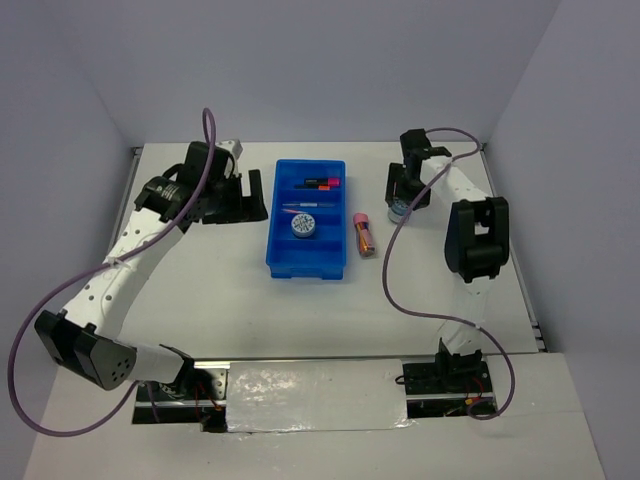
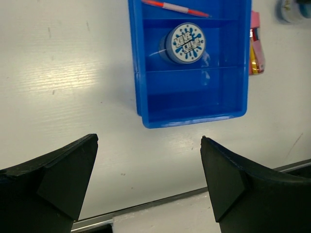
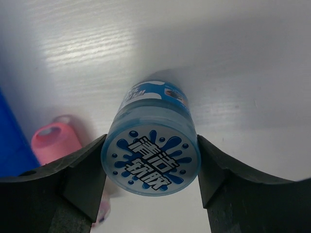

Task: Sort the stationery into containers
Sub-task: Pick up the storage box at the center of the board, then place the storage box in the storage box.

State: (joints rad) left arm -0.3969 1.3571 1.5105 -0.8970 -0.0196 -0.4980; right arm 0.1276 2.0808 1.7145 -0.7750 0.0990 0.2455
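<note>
Jaws of the right gripper (image 3: 150, 145) clamp a gel jar (image 3: 148, 167) far right on the table (image 1: 200, 290); next, likely left into the blue tray (image 1: 275, 250), beside its twin (image 1: 305, 226). Jaws of the left gripper (image 2: 149, 141) gape.

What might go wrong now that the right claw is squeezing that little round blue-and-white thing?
1. The right gripper pinches the gel jar only by its curved, smooth-looking sides, so it may slip or twist out and roll off across the table.
2. The pink tube lies between that jar and the blue tray; a low carry toward the tray could knock it aside.
</note>
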